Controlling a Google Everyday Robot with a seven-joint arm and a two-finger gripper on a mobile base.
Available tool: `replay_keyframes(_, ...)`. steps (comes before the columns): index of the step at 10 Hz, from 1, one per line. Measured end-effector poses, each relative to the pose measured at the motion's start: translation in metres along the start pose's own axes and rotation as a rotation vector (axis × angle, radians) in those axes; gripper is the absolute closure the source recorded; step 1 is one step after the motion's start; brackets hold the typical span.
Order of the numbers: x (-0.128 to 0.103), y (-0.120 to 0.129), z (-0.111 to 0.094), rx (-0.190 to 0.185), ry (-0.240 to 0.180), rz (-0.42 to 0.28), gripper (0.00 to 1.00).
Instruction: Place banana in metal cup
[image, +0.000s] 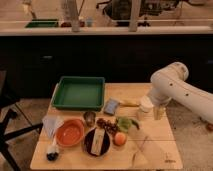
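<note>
The banana (129, 104) is small and pale yellow. It lies on the wooden table (160, 150) between the blue pad (112, 106) and the white cylindrical container (145, 108). The metal cup (89, 118) stands left of centre, just above the orange bowl (70, 132) and in front of the green tray (79, 93). My gripper (159, 112) hangs from the white arm (172, 90) on the right. It is just right of the white container, a short way from the banana and far from the cup.
A dark round dish (97, 141) holding a pale bar, an orange-peach fruit (119, 139), a green leafy item (126, 123) and dark berries (105, 123) crowd the table's middle. A white cloth (51, 124) and a small dark item (51, 155) lie at the left edge.
</note>
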Motion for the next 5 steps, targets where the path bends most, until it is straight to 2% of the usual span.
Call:
replay_keyframes(3,0.002,-0.006,0.011,0.005,-0.001,-0.036,0.2)
replay_keyframes(5,-0.003,-0.019,0.017,0.012,-0.016,-0.06,0.2)
